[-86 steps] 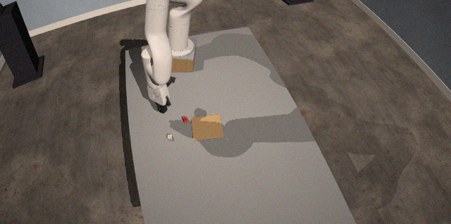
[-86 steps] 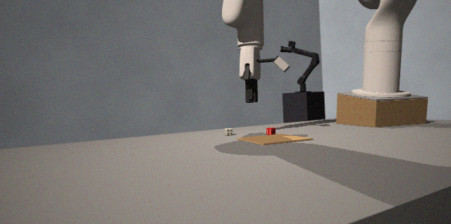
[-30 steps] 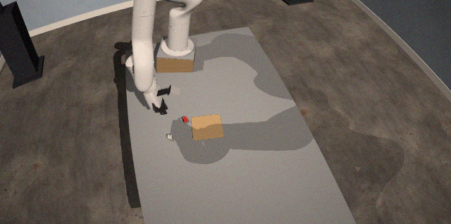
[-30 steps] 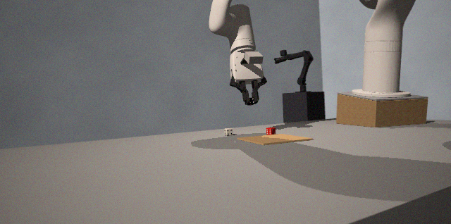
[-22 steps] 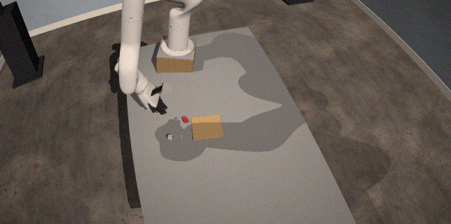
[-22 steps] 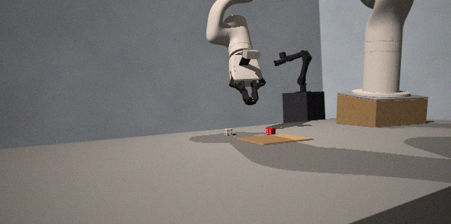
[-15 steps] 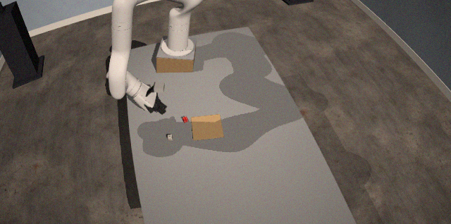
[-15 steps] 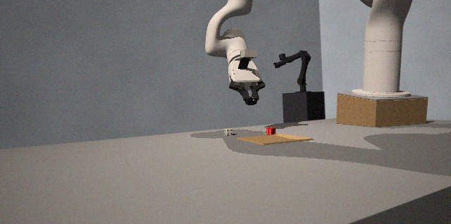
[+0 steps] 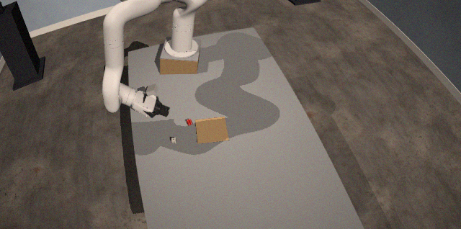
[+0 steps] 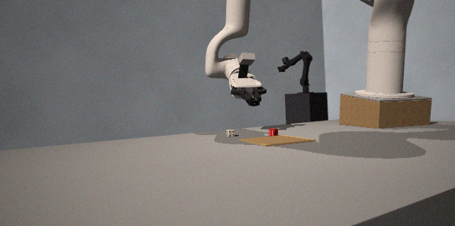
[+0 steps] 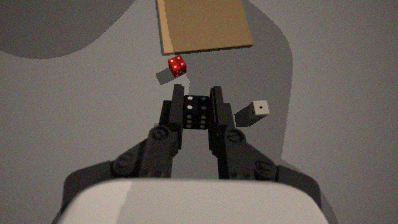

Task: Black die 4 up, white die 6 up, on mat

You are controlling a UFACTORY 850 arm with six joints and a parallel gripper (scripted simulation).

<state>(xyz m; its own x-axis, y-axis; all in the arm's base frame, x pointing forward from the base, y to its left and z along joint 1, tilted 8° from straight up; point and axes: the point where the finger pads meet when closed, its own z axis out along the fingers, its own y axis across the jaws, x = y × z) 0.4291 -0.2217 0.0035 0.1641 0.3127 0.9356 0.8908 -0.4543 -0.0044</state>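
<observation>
My gripper [image 11: 196, 99] is shut on the black die [image 11: 196, 111] and holds it well above the table, tilted; it also shows in the top view [image 9: 163, 109] and the exterior view [image 10: 253, 101]. The face of the black die toward the wrist camera shows six pips. The red die [image 11: 177, 65] lies on the table just beside the edge of the tan mat [image 11: 204, 22], off it; it also shows in the top view [image 9: 189, 122]. The white die [image 11: 260, 107] lies on the table apart from the mat, with one pip toward the wrist camera; it also shows in the top view [image 9: 173, 140].
The arm's wooden base block [image 9: 178, 64] stands at the far end of the grey table. Black pedestals [image 9: 19, 49] stand on the floor beyond the table. The table's left edge [image 9: 126, 139] is close to the gripper.
</observation>
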